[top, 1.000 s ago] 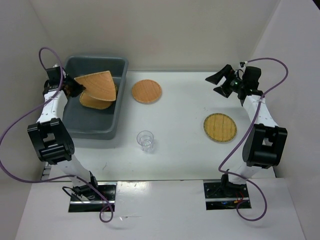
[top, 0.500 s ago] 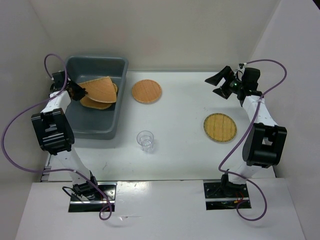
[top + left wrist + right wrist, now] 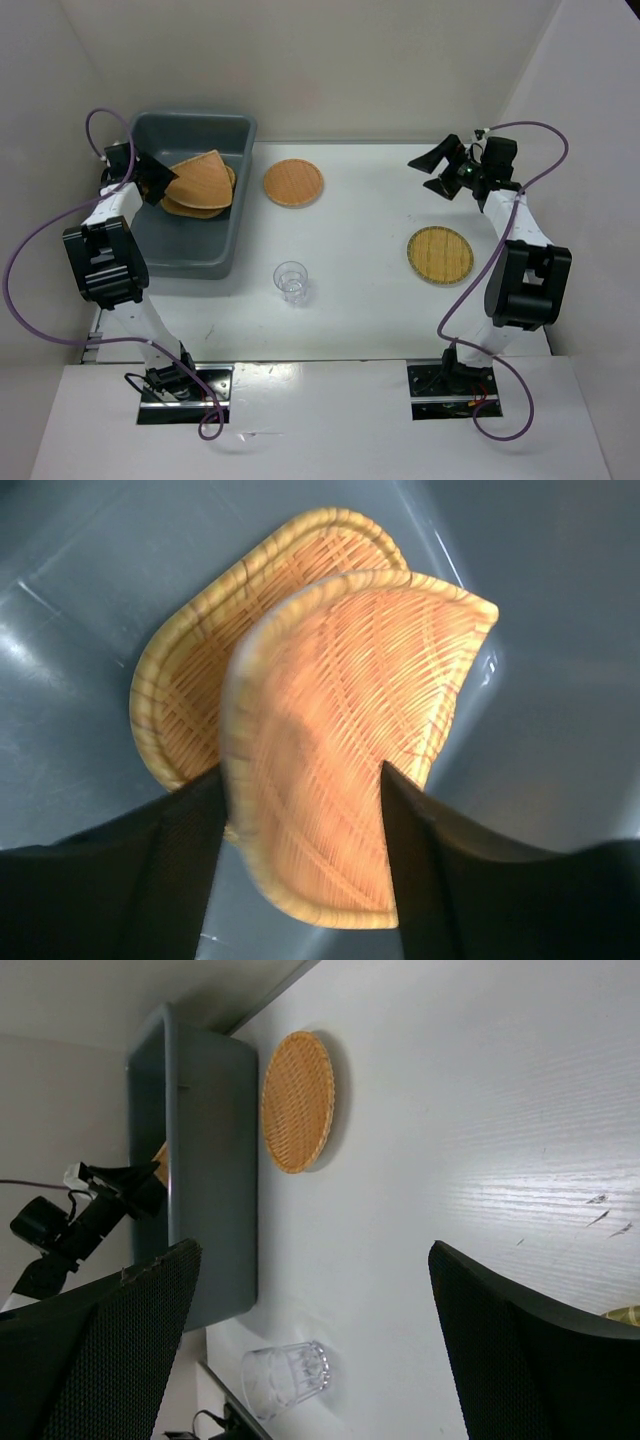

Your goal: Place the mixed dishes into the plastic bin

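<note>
Top external view: the plastic bin stands at the far left corner of the worktop, its long side running along the left edge. Two of the dishes lie inside it, in its far half. The rounded-triangle tray rests on top of the rounded-square tray, covering most of it and sitting a little tilted.

The left gripper reaches over the bin's left wall, at the left corner of the triangle tray. From the left wrist camera its two black fingers stand apart. The blurred face of the triangle tray fills the gap between them, and the square tray shows beyond it against the grey floor of the bin. The fingers do not pinch the tray's rim; whether either one brushes its side I cannot tell.

An orange round tray lies flat on the worktop just beside the bin's right wall, near the far edge. The clear plastic cup stands upright out in the middle, nearer the front edge, apart from the bin's near right corner. The yellower round tray lies flat towards the right edge.

The right gripper hangs above the worktop near the far right corner, well apart from every dish, pointing left. Its fingers are spread wide with nothing between them. Its wrist camera looks across bare worktop to the orange round tray, the bin and the cup.
</note>
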Tool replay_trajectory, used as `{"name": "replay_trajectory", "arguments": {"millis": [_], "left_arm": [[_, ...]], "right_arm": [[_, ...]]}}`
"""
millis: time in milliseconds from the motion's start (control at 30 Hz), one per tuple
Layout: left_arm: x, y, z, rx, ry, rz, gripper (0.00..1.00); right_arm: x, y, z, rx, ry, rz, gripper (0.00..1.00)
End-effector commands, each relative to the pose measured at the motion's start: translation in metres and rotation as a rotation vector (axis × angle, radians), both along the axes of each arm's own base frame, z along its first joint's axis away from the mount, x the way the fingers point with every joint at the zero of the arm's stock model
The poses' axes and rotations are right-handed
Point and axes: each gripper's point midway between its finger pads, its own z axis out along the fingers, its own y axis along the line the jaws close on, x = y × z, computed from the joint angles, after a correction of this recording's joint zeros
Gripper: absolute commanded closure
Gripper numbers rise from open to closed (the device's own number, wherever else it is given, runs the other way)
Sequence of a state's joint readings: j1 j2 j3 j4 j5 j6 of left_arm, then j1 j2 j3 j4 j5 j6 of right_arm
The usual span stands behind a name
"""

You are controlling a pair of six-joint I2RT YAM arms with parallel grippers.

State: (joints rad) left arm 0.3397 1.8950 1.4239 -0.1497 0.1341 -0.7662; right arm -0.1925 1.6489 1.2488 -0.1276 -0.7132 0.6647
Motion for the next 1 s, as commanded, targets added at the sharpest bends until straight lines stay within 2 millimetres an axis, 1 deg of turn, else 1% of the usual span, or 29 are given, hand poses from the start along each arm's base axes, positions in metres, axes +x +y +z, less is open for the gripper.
{"name": "replay_trajectory", "arguments": {"millis": [0, 67, 100, 133, 167, 233, 267, 300, 333, 367, 400, 433, 467, 500, 533, 567, 600, 633, 667, 700, 733, 767, 800, 833, 867, 900, 933, 967], "left_arm": [[0.005, 0.008, 0.017, 0.024, -0.054, 0.031, 0.31], [0.001, 0.008, 0.013, 0.031, -0.032, 0.031, 0.29], [0.000, 0.008, 0.019, 0.042, -0.041, 0.026, 0.29], [-0.003, 0.013, 0.017, 0.055, -0.019, 0.051, 0.26], [-0.004, 0.016, 0.018, 0.071, -0.009, 0.056, 0.25], [-0.010, 0.019, 0.012, 0.084, 0.030, 0.070, 0.20], [-0.009, 0.022, 0.015, 0.094, 0.024, 0.080, 0.17], [-0.012, 0.023, 0.012, 0.105, 0.043, 0.080, 0.15], [-0.016, 0.022, 0.008, 0.107, 0.064, 0.072, 0.14], [-0.016, 0.025, 0.010, 0.115, 0.067, 0.083, 0.12], [-0.017, 0.027, 0.010, 0.130, 0.072, 0.084, 0.05], [-0.020, 0.026, 0.015, 0.138, 0.072, 0.077, 0.04], [-0.022, 0.028, 0.017, 0.147, 0.076, 0.089, 0.01], [-0.023, 0.031, 0.023, 0.167, 0.070, 0.094, 0.01], [-0.028, 0.031, 0.031, 0.177, 0.058, 0.102, 0.01], [-0.031, 0.032, 0.034, 0.194, 0.057, 0.101, 0.01], [-0.032, 0.033, 0.041, 0.205, 0.045, 0.111, 0.01], [-0.037, 0.032, 0.056, 0.219, 0.025, 0.108, 0.01], [-0.042, 0.030, 0.059, 0.219, 0.025, 0.108, 0.01], [-0.046, 0.029, 0.064, 0.221, 0.016, 0.109, 0.01], [-0.051, 0.022, 0.085, 0.220, -0.034, 0.093, 0.01], [-0.056, 0.017, 0.093, 0.215, -0.055, 0.080, 0.01], [-0.062, 0.012, 0.096, 0.201, -0.071, 0.075, 0.01], [-0.068, 0.003, 0.118, 0.201, -0.133, 0.054, 0.01], [-0.073, -0.001, 0.126, 0.193, -0.155, 0.050, 0.01], [-0.078, -0.006, 0.134, 0.190, -0.175, 0.037, 0.01], [-0.083, -0.012, 0.151, 0.191, -0.217, 0.020, 0.01], [-0.086, -0.023, 0.149, 0.163, -0.219, -0.025, 0.01]], "right_arm": [[0.003, 0.004, 0.000, 0.003, -0.031, 0.025, 0.00], [0.005, 0.004, -0.002, 0.002, -0.033, 0.038, 0.00], [0.005, 0.006, -0.005, 0.009, -0.025, 0.047, 0.00], [0.006, 0.005, -0.009, 0.005, -0.016, 0.051, 0.00], [0.005, 0.006, -0.008, 0.009, -0.016, 0.059, 0.00], [0.009, 0.005, -0.011, -0.007, -0.013, 0.069, 0.00], [0.008, 0.016, -0.009, -0.018, -0.020, 0.101, 0.00], [0.007, 0.021, -0.016, -0.033, 0.009, 0.108, 0.00], [0.014, 0.023, -0.016, -0.066, 0.006, 0.106, 0.00], [0.016, 0.029, -0.018, -0.101, 0.000, 0.125, 0.00], [0.015, 0.046, -0.020, -0.121, 0.003, 0.162, 0.00], [0.020, 0.052, -0.023, -0.144, 0.019, 0.171, 0.00], [0.021, 0.062, -0.024, -0.160, 0.011, 0.202, 0.00], [0.020, 0.079, -0.024, -0.160, 0.013, 0.238, 0.00], [0.025, 0.083, -0.021, -0.176, -0.007, 0.245, 0.00], [0.027, 0.089, -0.028, -0.175, 0.006, 0.259, 0.00], [0.026, 0.095, -0.034, -0.174, 0.017, 0.271, 0.00], [0.027, 0.104, -0.033, -0.174, 0.012, 0.290, 0.00], [0.032, 0.109, -0.042, -0.174, 0.019, 0.300, 0.03], [0.036, 0.117, -0.041, -0.169, 0.011, 0.319, 0.04], [0.036, 0.129, -0.046, -0.163, 0.022, 0.339, 0.07], [0.036, 0.137, -0.052, -0.156, 0.031, 0.360, 0.08], [0.040, 0.146, -0.063, -0.149, 0.046, 0.382, 0.09], [0.041, 0.153, -0.069, -0.149, 0.054, 0.397, 0.10], [0.039, 0.165, -0.075, -0.144, 0.068, 0.416, 0.10], [0.041, 0.171, -0.086, -0.144, 0.084, 0.428, 0.12], [0.043, 0.178, -0.090, -0.138, 0.087, 0.434, 0.13], [0.041, 0.188, -0.094, -0.131, 0.100, 0.447, 0.13]]}}
